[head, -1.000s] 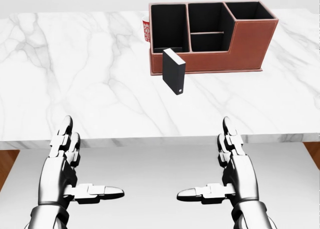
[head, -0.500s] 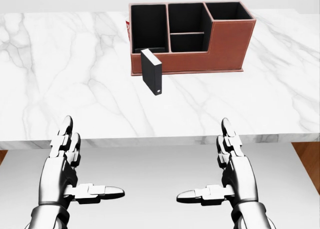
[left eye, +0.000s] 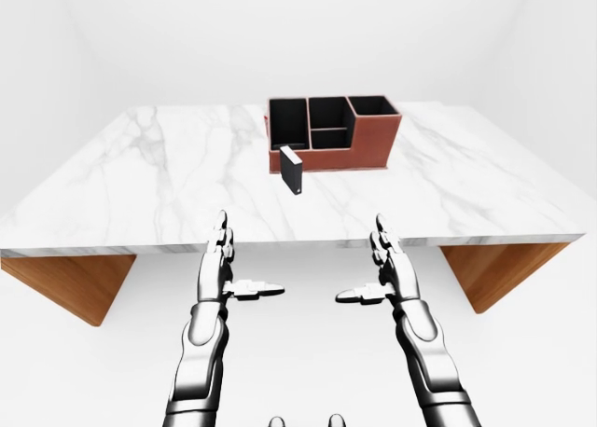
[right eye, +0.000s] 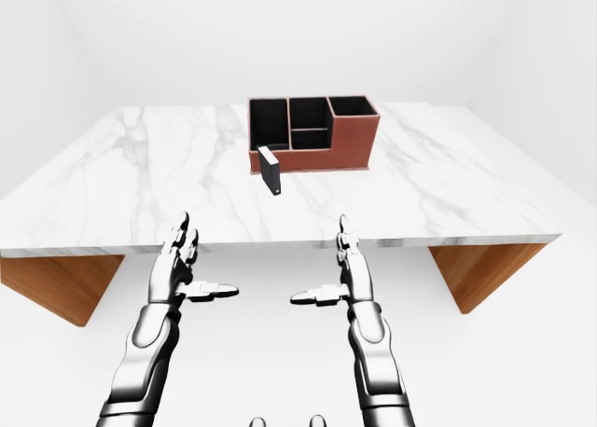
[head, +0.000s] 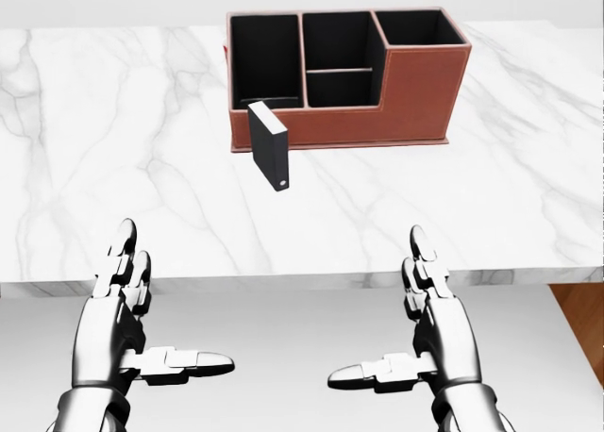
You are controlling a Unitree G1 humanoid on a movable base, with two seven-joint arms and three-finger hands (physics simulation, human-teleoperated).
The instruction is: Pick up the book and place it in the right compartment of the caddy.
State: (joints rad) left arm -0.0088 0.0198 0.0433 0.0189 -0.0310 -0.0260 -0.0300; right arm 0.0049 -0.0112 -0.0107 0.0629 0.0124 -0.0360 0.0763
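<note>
The whole head view slid: the camera had moved, so the caddy and the book sat further left than a second earlier, and the red-and-white object once peeking behind the caddy's left end was almost gone from view. The book stood upright just near of the caddy's left compartment, on the white marble table with wooden supports in a plain white room. No legible writing showed. The left hand and right hand hung released, fingers spread, empty
</note>
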